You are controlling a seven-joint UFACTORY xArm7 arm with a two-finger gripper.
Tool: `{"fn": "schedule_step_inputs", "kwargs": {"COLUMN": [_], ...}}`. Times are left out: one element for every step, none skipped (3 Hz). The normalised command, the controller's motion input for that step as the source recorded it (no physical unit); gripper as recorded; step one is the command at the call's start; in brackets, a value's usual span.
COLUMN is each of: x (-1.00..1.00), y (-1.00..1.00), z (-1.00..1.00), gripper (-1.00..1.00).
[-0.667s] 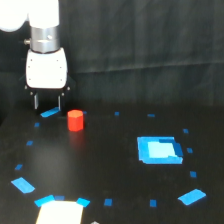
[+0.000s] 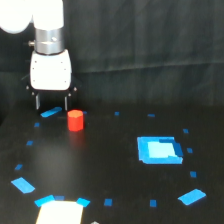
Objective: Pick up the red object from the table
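The red object (image 2: pixel 75 120) stood upright on the table (image 2: pixel 100 165), toward the far left of the scene, a short red-orange cylinder with nothing touching it. A small blue tape strip (image 2: pixel 51 112) lay just to its left and slightly farther back. My gripper (image 2: pixel 51 107) hung just beside the cylinder, to its left and a little behind; its two dark fingers (image 2: pixel 66 104) pointed down and stood spread, nothing between them. I judged the grasp not begun: the cylinder sat outside the jaws, off my right finger. Main risk as I read it: coming down from that offset, the right finger could land on the cylinder's top or clip its side, tipping it or rolling it away across the smooth black surface. Depth was hard to read from the single exterior view, so my lateral correction could fall short or overshoot. A low sideways approach might also push the cylinder ahead of the finger. The larger light-blue square patch (image 2: pixel 159 149) sat well apart to the right and posed no obstruction. Closing too early would catch only air.
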Motion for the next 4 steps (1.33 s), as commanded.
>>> {"fn": "schedule_step_inputs", "kwargs": {"x": [1.00, 0.31, 0.42, 0.81], "y": [-0.62, -1.00, -1.00, -0.59], "z": [-0.61, -0.99, -1.00, -1.00], "gripper": [1.00, -0.51, -1.00, -0.92]}}
